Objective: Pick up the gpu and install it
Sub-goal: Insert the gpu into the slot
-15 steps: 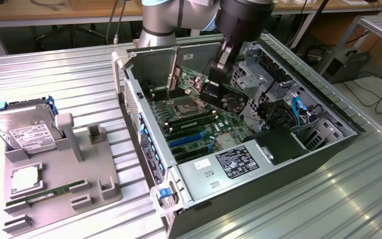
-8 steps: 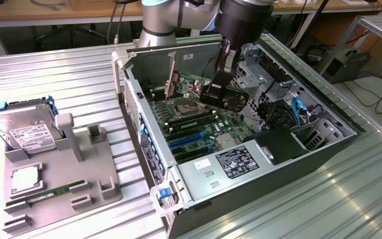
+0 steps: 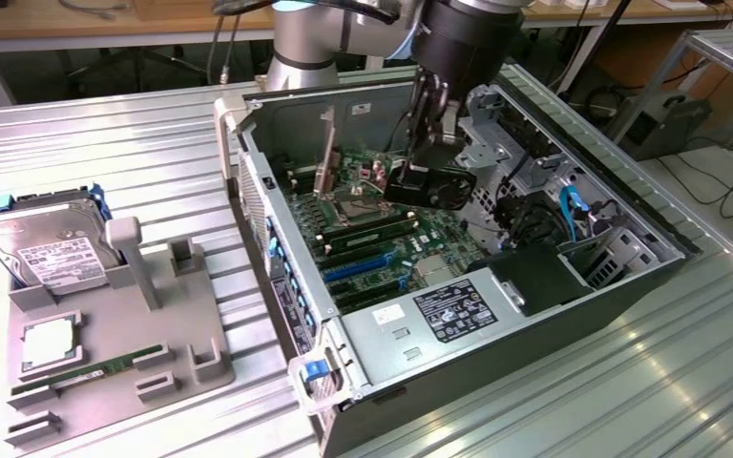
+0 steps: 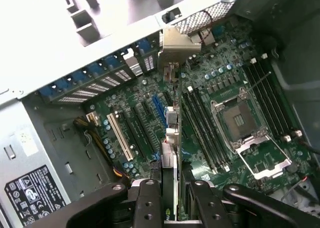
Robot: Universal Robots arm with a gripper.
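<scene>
The gpu (image 3: pixel 428 185) hangs on edge inside the open computer case (image 3: pixel 264 205), just above the motherboard (image 3: pixel 399 243). Its black cooler faces the exterior view's camera, and its long silver bracket (image 3: pixel 328 143) stands by the case's rear wall. My gripper (image 3: pixel 428 141) comes down from above and is shut on the card's upper edge. In the wrist view the gpu (image 4: pixel 172 133) is seen edge-on, with its bracket (image 4: pixel 176 46) at the rear slot openings. The gripper (image 4: pixel 172 203) clamps it from both sides with black fingers (image 4: pixel 147 200). Under the card lie the expansion slots (image 4: pixel 142 130).
The CPU socket (image 4: pixel 240 120) and memory slots (image 4: pixel 202 128) lie beside the card's line. A power supply (image 3: pixel 456 310) and a drive cage (image 3: pixel 602 253) stand inside the case. At the exterior view's left, a grey holder (image 3: pixel 125 334) carries a hard drive (image 3: pixel 49 248) and a memory stick (image 3: pixel 87 367).
</scene>
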